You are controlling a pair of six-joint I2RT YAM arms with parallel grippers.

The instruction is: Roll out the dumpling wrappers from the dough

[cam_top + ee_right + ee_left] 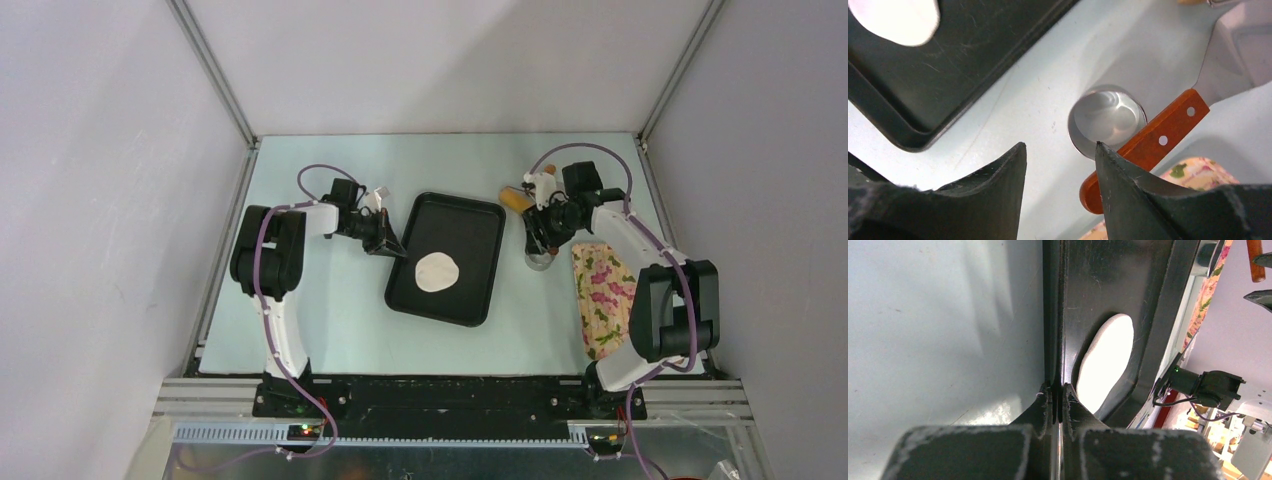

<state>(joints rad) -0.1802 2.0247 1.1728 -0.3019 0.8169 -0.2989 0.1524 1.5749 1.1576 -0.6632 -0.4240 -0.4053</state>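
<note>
Overhead, flattened dough (437,271), left jaws pinching tray rim (1053,315) (wrist view), right jaws spread.

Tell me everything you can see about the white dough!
The dough is a small white piece, pressed flat into a roundish disc with slightly uneven edges. It looks soft, smooth and matte. It lies flat near the middle of the black tray, resting on the tray's floor and clear of its raised rim. Only the tray touches it.

Light: bright, even, from overhead
Shadows: soft, on the worktop (923,340)
Glare: inside the steel cup (1106,117)
Blur: left fingers (963,450), close to the lens
</note>
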